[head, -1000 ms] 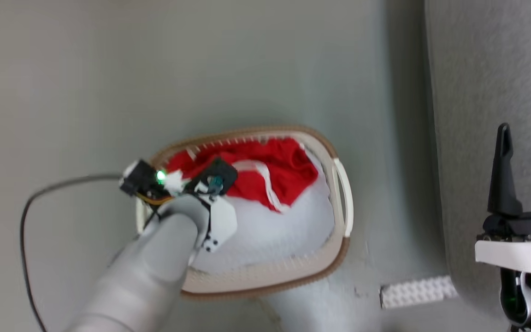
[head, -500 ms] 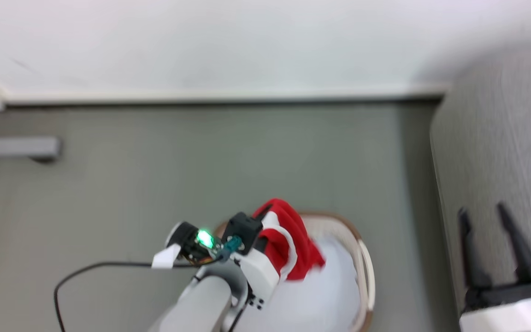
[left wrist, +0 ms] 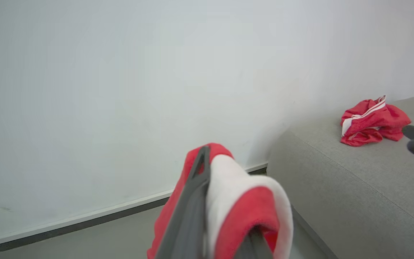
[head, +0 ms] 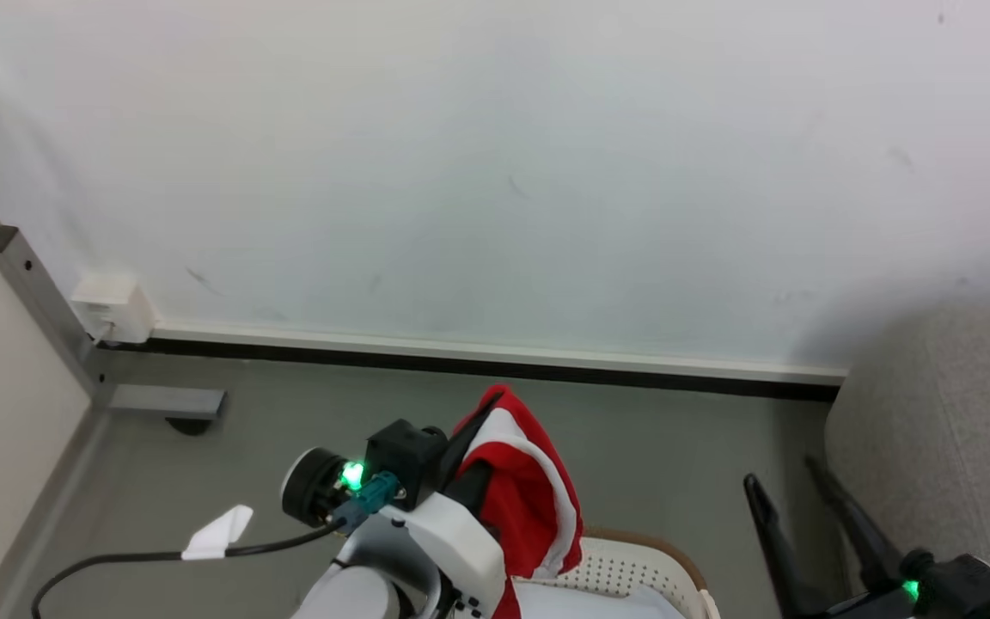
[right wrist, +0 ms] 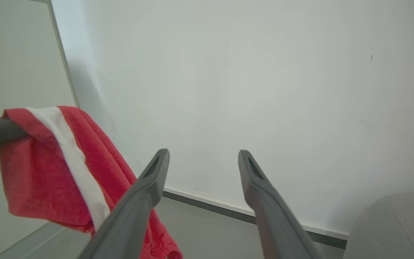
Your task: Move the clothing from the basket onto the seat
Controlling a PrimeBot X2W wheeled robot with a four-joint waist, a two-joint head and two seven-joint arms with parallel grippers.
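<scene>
Red garment (head: 529, 499), white-striped: clamped between fingers of left gripper (head: 471, 447), hanging above basket (head: 632, 567). Second red piece (left wrist: 372, 122): lying on seat (head: 933, 413) (far right, crumpled). Right gripper (right wrist: 203, 153): fingers apart, holding nothing.

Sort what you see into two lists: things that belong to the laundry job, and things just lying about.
Job: hanging red garment; crumpled red garment; basket; sofa.
Lying about: white wall box; grey floor bracket.

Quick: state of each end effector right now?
Left end effector: shut on the red garment.
Right end effector: open, holding nothing.
</scene>
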